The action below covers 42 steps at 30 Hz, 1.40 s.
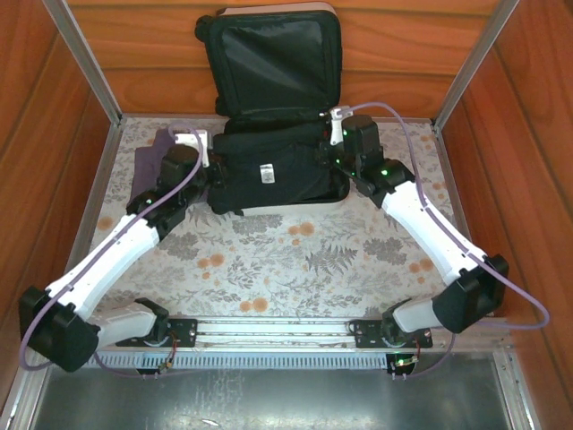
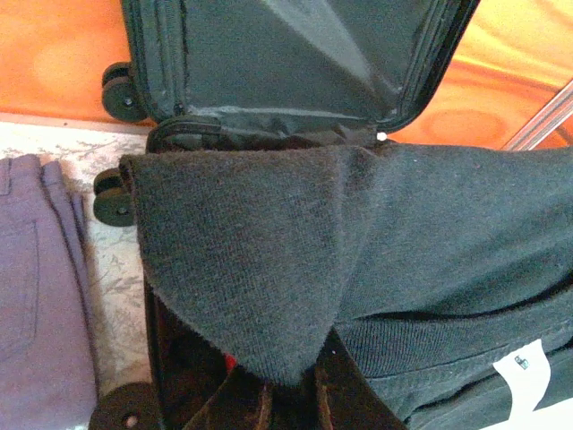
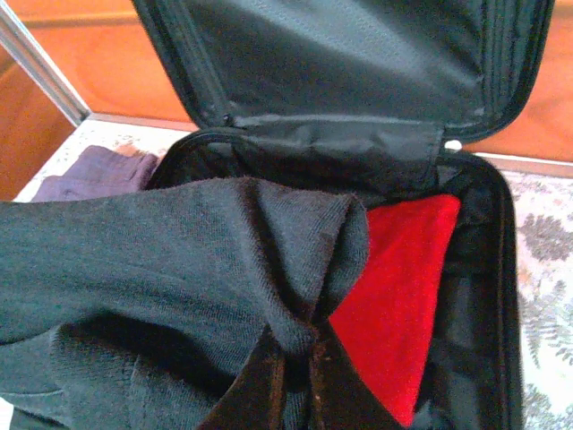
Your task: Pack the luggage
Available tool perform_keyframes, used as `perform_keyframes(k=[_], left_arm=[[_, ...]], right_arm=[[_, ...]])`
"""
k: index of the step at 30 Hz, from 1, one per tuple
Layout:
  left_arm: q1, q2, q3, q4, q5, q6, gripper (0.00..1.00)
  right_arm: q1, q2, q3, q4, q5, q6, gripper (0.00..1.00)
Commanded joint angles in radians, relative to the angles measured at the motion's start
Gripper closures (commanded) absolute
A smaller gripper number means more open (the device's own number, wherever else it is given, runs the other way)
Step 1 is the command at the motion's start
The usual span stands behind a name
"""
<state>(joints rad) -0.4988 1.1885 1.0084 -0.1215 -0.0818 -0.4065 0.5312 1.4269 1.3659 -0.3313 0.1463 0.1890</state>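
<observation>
The luggage (image 1: 269, 54) is lying open at the far edge of the floral-patterned table (image 1: 286, 260). Its black-lined lid is leaning upright against the wooden back wall (image 1: 143, 54), and its lower half is resting flat with black wheels pointing left. A dark knitted sweater (image 1: 286, 184) is hanging in the air above the lower half, held up by both grippers, a white tag (image 1: 266, 173) showing on top. A red garment (image 3: 394, 287) is lying inside beneath it, near the case's right wall. The left gripper (image 2: 288, 399) is pinching a corner of the sweater at the case's left edge, its fingers clamped on the knit. The right gripper (image 3: 300, 367) is gripping a bunched fold of the same sweater at the right edge, its fingers likewise closed on the fabric. Purple trousers (image 2: 40, 287) are lying on the table just left of the case.
</observation>
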Motion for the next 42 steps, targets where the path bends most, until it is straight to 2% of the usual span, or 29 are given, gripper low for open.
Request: perform_keyframes(k=[1,6,14,22,27,33,34,35,36,38,39,42], left_arm=[[0.022,0.071,0.078,0.054,-0.004,0.056,1.0],[0.027,0.2,0.161,0.08,-0.014,0.07,1.0],[0.049,0.401,0.289,0.058,0.053,0.05,1.0],[0.058,0.506,0.341,0.023,0.084,0.037,1.0],[0.09,0.579,0.377,0.029,0.097,0.024,1.0],[0.139,0.735,0.505,-0.009,0.149,0.02,1.0],[0.148,0.77,0.54,-0.019,0.163,0.018,0.84],[0.155,0.806,0.585,-0.041,0.172,0.017,0.55],[0.164,0.841,0.633,-0.065,0.174,0.016,0.38],[0.174,0.887,0.715,-0.107,0.132,0.02,0.2],[0.177,0.899,0.748,-0.113,0.113,0.034,0.0],[0.184,0.899,0.817,-0.129,0.061,0.116,0.0]], right_arm=[[-0.066,0.042,0.057,0.035,0.061,-0.061,1.0],[-0.111,0.118,0.113,0.047,0.042,-0.087,1.0],[-0.156,0.195,0.127,0.058,0.015,-0.095,1.0],[-0.182,0.227,0.127,0.051,-0.007,-0.088,1.0],[-0.195,0.338,0.17,0.048,-0.03,-0.075,1.0],[-0.23,0.511,0.258,0.112,-0.074,-0.053,1.0],[-0.235,0.55,0.289,0.123,-0.083,-0.055,1.0],[-0.24,0.594,0.332,0.129,-0.092,-0.06,0.93],[-0.244,0.64,0.385,0.119,-0.098,-0.067,0.79],[-0.247,0.72,0.513,0.061,-0.112,-0.084,0.36],[-0.248,0.751,0.572,0.026,-0.1,-0.094,0.3],[-0.248,0.77,0.664,-0.007,-0.066,-0.122,0.21]])
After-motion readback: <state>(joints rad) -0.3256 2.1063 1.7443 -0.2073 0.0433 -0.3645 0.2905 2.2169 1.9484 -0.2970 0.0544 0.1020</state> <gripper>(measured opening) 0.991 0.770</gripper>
